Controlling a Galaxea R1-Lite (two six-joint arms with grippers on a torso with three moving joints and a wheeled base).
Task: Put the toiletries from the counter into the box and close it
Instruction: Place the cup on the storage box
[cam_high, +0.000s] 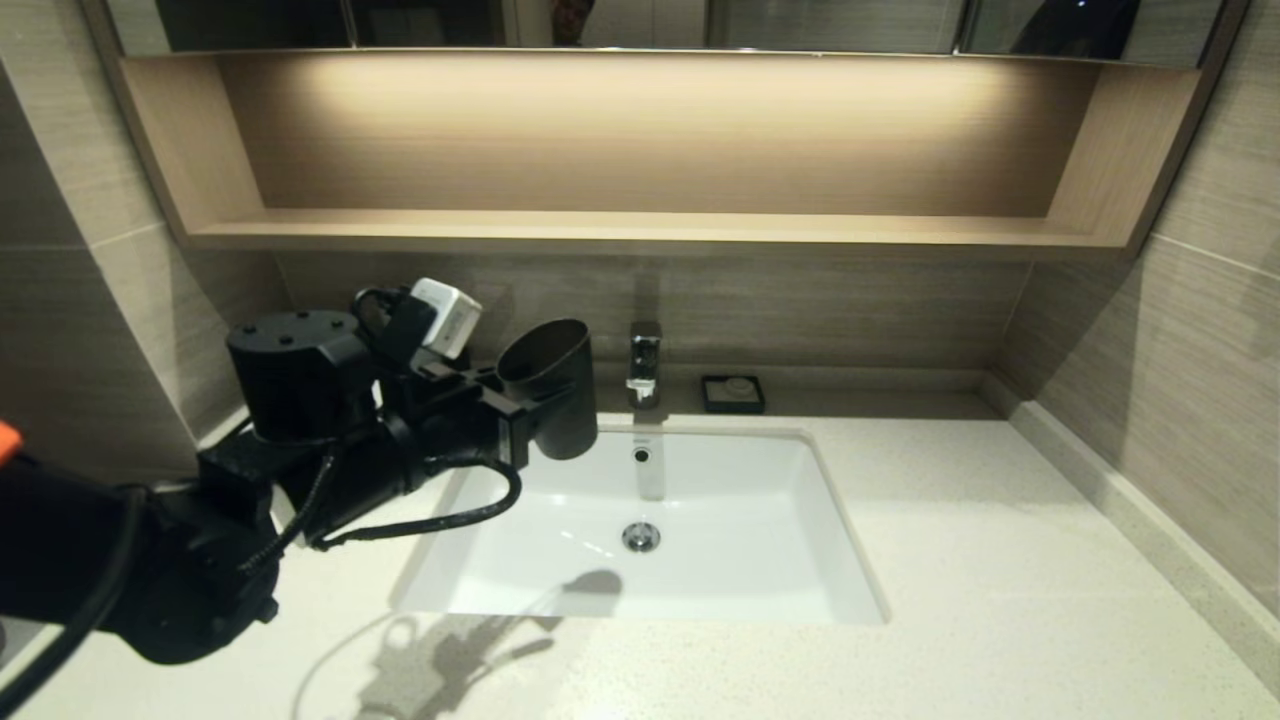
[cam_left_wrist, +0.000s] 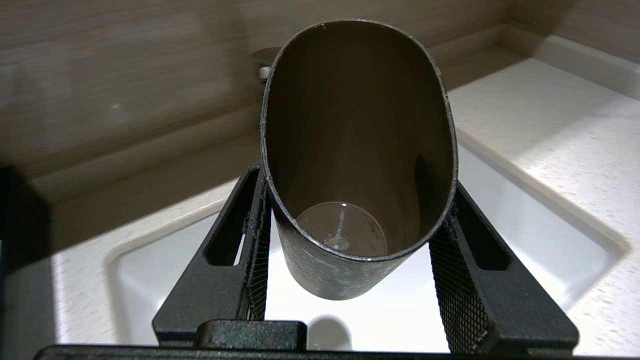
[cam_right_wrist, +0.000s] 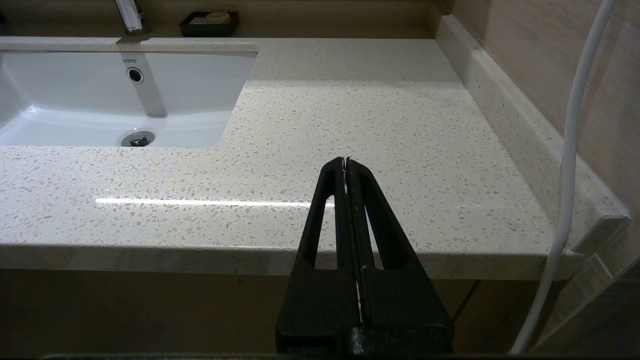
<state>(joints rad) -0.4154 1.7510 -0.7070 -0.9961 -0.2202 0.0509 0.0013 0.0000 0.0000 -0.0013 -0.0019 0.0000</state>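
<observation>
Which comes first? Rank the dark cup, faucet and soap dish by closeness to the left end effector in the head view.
1. Dark cup: held in the left end effector, tilted over the sink's left end.
2. Faucet: behind the sink, at its middle.
3. Soap dish: right of the faucet, by the wall.

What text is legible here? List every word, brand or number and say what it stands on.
"TOTO": on the back wall of the white sink, just above the overflow hole, right wrist view.
Soap dish: no readable print.
Dark cup: no lettering visible.
</observation>
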